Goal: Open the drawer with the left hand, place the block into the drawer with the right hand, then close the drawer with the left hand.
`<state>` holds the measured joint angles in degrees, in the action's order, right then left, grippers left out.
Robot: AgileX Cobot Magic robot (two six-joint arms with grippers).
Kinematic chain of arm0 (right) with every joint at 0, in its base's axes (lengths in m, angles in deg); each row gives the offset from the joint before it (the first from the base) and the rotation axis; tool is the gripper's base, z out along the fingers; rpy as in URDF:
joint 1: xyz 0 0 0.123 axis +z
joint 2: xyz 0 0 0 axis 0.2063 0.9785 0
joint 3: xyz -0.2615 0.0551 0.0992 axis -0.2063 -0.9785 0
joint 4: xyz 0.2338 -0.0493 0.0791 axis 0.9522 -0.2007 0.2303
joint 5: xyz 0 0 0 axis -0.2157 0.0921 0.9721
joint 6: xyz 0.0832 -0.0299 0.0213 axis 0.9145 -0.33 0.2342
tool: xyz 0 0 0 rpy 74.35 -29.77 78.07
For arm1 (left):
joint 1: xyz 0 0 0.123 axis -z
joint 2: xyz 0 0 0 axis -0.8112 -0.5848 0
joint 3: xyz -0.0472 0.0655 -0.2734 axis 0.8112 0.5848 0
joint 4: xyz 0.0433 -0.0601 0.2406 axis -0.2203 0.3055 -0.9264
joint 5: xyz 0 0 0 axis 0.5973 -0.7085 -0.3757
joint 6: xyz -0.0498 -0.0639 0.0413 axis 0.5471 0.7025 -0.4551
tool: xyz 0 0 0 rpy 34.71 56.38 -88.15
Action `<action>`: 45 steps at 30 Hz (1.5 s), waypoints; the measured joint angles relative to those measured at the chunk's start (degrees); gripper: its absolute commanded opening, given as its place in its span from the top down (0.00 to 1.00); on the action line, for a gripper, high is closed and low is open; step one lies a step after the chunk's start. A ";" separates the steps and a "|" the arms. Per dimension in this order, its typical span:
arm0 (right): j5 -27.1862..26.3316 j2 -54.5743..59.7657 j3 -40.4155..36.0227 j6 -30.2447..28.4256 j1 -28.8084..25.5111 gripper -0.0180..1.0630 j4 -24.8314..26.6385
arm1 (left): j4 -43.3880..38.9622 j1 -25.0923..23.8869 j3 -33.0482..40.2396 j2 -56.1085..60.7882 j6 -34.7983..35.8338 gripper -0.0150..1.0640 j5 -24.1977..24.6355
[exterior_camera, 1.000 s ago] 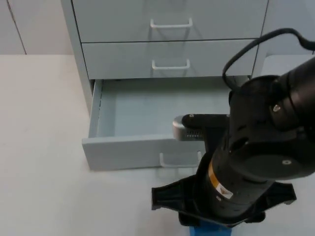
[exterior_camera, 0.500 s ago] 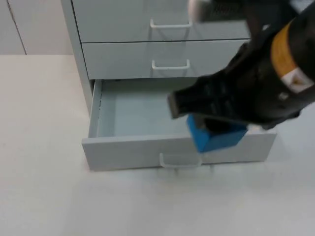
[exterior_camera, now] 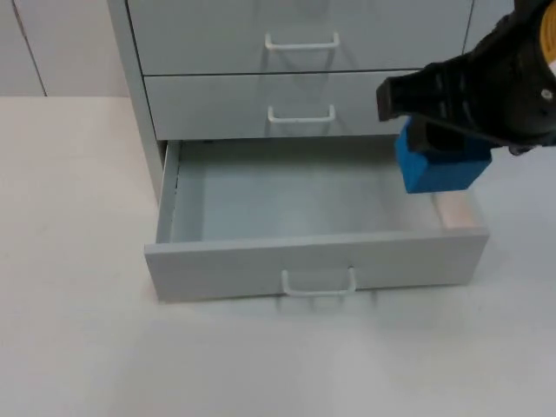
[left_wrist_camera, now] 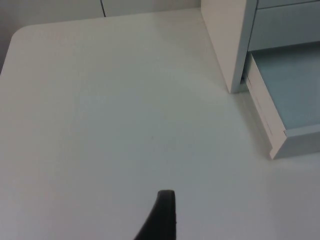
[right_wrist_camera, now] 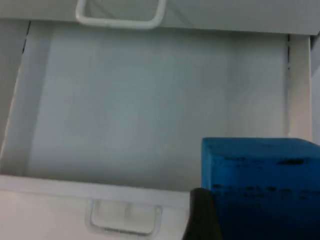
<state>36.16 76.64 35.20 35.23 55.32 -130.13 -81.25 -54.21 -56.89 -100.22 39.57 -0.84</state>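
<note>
Top view: three drawers in cabinet, two shut, bottom drawer pulled open. Right gripper clamps one blue block above drawer's right end.
Left wrist view: left gripper waits over table beside cabinet, finger state unclear.
Right wrist view: block above open drawer's floor.
</note>
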 measured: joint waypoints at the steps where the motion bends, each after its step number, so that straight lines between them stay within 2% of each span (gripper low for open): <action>1: -1.51 0.95 0.00 -0.33 -0.73 0.98 -0.15 | 0.00 0.00 0.00 0.00 0.00 0.21 -0.13; 4: -6.68 4.67 0.12 -0.82 -1.98 0.98 -0.37 | 0.00 0.00 0.00 0.00 0.00 0.21 -0.23; 6: -7.41 6.46 0.74 -0.82 -2.29 0.98 -0.86 | 0.00 0.00 0.00 0.00 0.00 0.21 -0.23; 14: -7.69 20.27 9.76 -0.94 -3.93 0.98 -4.00 | 0.00 0.00 0.00 0.00 0.00 0.21 -0.36; 23: -8.82 28.24 13.86 -0.94 -4.09 0.97 -4.34 | 0.00 0.00 0.00 0.00 0.00 0.21 -0.36; 25: -9.12 28.36 13.90 -0.94 -4.09 0.85 -4.34 | 0.00 0.00 0.00 0.00 0.00 0.21 -0.36; 26: -9.24 28.45 13.90 -0.94 -4.09 0.85 -4.34 | 0.00 0.00 0.00 0.00 0.00 0.21 -0.36; 27: -9.32 28.45 13.90 -0.94 -4.09 0.78 -4.34 | 0.00 0.00 0.00 0.00 0.00 0.21 -0.36; 30: -9.78 28.45 13.90 -0.94 -4.09 0.48 -4.34 | 0.00 0.00 0.00 0.00 0.00 0.21 -0.36; 31: -9.82 28.45 13.90 -0.94 -4.09 0.48 -4.34 | 0.00 0.00 0.00 0.00 0.00 0.21 -0.36; 34: -10.03 28.45 13.90 -0.94 -4.09 0.27 -4.34 | 0.00 0.00 0.00 0.00 0.00 0.21 -0.36; 37: -10.27 28.24 13.90 -0.94 -4.09 0.23 -3.55 | 0.00 0.00 0.00 0.00 0.00 0.21 -0.36; 41: -10.03 24.88 13.90 -1.22 -4.09 0.23 -2.54 | 0.00 0.00 0.00 0.00 0.00 0.21 -0.36; 45: -9.46 18.74 13.90 -5.59 -3.98 0.23 1.81 | 0.00 0.00 0.00 0.00 0.00 0.21 -0.36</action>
<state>26.69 95.38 49.10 29.64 51.34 -128.32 -81.25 -54.21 -56.89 -100.22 39.57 -1.20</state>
